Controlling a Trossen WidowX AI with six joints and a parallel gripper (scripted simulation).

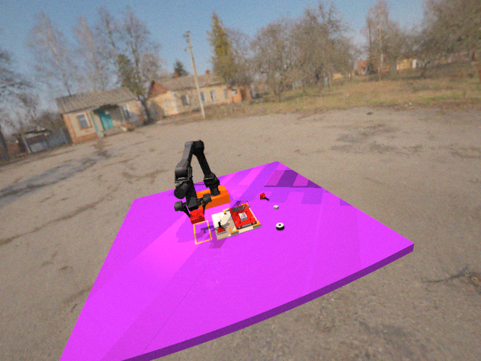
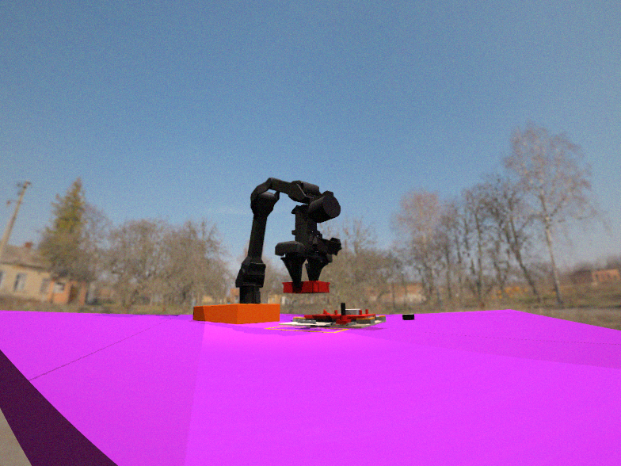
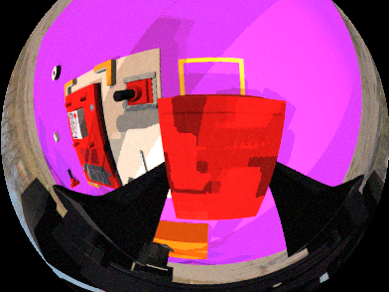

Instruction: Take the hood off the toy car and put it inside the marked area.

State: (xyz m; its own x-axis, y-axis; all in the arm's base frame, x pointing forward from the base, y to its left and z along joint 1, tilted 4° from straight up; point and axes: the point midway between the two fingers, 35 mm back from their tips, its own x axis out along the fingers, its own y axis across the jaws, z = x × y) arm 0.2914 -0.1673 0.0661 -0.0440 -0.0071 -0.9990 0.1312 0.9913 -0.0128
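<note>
Purple table (image 1: 256, 288) (image 2: 331, 398) (image 3: 298, 45); hood (image 1: 197, 215) (image 2: 306, 287) (image 3: 223, 154) off car (image 1: 243, 215) (image 2: 331, 317) (image 3: 89, 134), clamped in my gripper (image 1: 196, 213) (image 2: 306, 284) (image 3: 220, 166), aloft. Left: lower into yellow outline (image 1: 195, 234) (image 2: 306, 330) (image 3: 210, 60), release, back off.

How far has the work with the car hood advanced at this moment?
Done: the red hood is off the toy car, which shows its grey inner block.
In hand: the jaws grip the hood above the table.
Left: bring it over the yellow outline, lower it inside, open the jaws and move them away.
</note>
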